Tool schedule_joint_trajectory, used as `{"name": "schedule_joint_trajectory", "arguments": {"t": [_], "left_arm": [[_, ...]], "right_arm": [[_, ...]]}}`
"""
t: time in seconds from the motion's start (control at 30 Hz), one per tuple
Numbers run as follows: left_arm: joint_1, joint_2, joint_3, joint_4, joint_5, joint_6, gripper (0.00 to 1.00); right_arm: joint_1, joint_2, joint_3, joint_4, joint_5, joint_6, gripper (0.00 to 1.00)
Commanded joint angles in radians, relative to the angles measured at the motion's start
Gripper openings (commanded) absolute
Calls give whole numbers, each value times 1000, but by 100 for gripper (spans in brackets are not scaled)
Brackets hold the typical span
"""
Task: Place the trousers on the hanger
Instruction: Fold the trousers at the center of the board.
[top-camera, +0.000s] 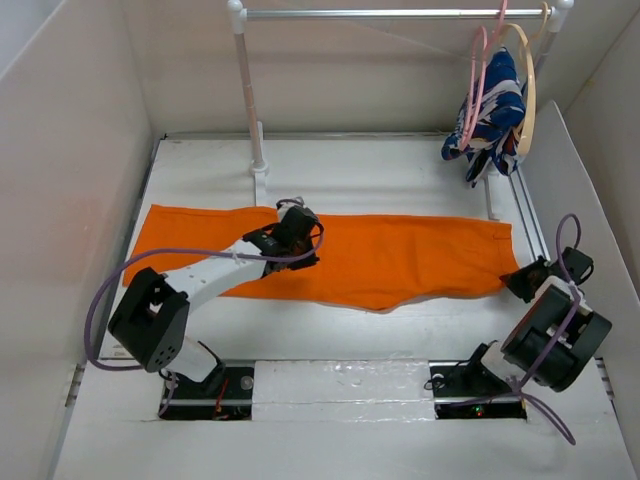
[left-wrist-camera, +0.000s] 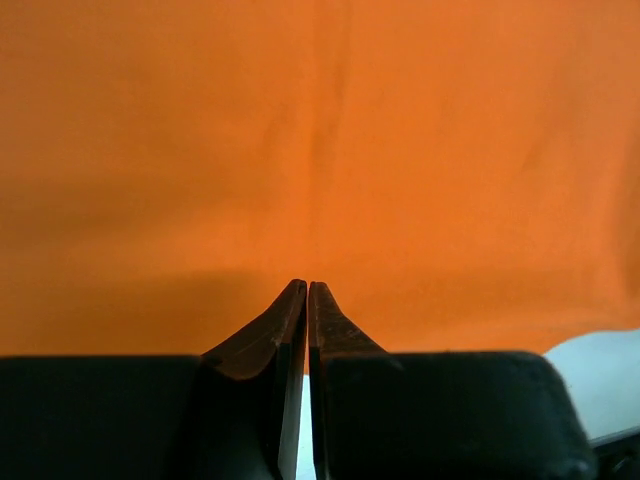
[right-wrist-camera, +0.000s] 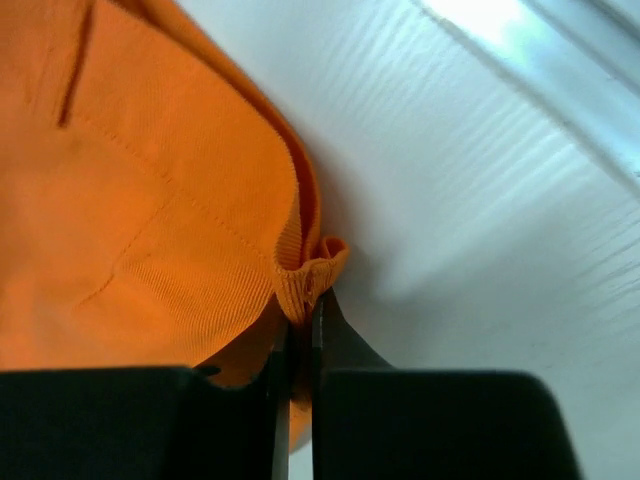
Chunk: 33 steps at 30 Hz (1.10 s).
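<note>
White table (top-camera: 400, 160) — pale walls (top-camera: 60, 150) around, metal rail (top-camera: 390, 14) at back.

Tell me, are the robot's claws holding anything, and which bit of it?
The right claw pinches the orange trousers by a ribbed edge. The left claw is shut over their middle; a grip cannot be told.

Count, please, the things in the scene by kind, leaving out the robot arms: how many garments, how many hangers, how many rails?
Garments: 2 (orange trousers, blue-and-white garment)
Hangers: 2 (pink hanger, tan hanger)
Rails: 1 (rail)
Total: 5
</note>
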Motion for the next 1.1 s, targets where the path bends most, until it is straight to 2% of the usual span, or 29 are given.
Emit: {"name": "schedule_joint_trajectory", "arguments": {"t": [0.0,0.07,0.1,0.13,0.17,0.2,0.23,0.33,0.37,0.4,0.43,0.5,0.53,0.57,0.6,0.63,0.7,0.87,0.97,1.07], "left_arm": [[-51,2,9,19,-54,-3,1],[-63,-7,-12,26,-82,6,0],[-63,-17,-24,28,-83,10,0],[-63,-23,-40,31,-91,16,0],[-63,-26,-79,42,-91,17,0],[-63,-30,-93,43,-92,20,0],[-63,-32,-110,43,-115,17,0],[-63,-29,-175,51,-138,16,0],[-63,-26,-197,59,-139,13,0],[-63,-17,-207,66,-140,10,0],[-63,-9,-227,88,-136,2,0],[-63,-4,-236,115,-91,0,0],[-74,-6,-242,129,-74,0,0],[-74,-11,-256,166,-53,-1,0],[-84,-24,-261,178,-25,-3,0],[-104,-32,-262,189,-16,-4,0],[-127,-49,-262,212,-5,-7,0],[-237,-12,-242,240,15,-50,0],[-287,57,-198,252,24,-78,0],[-360,210,-114,324,70,-127,0]], "right_arm": [[103,-110,26,-62,-55,-37,0],[165,-254,25,-169,-55,-18,0],[205,-420,31,-197,-42,-8,0],[295,-497,45,-233,-19,21,0],[346,-541,75,-361,22,14,0],[399,-541,154,-411,47,-4,0],[511,-562,173,-436,64,8,0],[662,-682,261,-418,142,101,0],[750,-693,299,-422,202,116,0],[789,-687,348,-433,224,114,0],[864,-634,470,-488,268,101,0],[944,-555,604,-540,311,46,0],[986,-487,726,-562,335,34,0],[1027,-457,787,-600,428,23,0],[1106,-433,836,-609,476,14,0],[1134,-410,882,-620,513,8,0],[1150,-347,1011,-645,569,-32,0],[1061,-258,1192,-628,454,-122,0],[969,-205,1295,-637,327,-169,0],[914,-164,1400,-642,252,-215,0]]}}
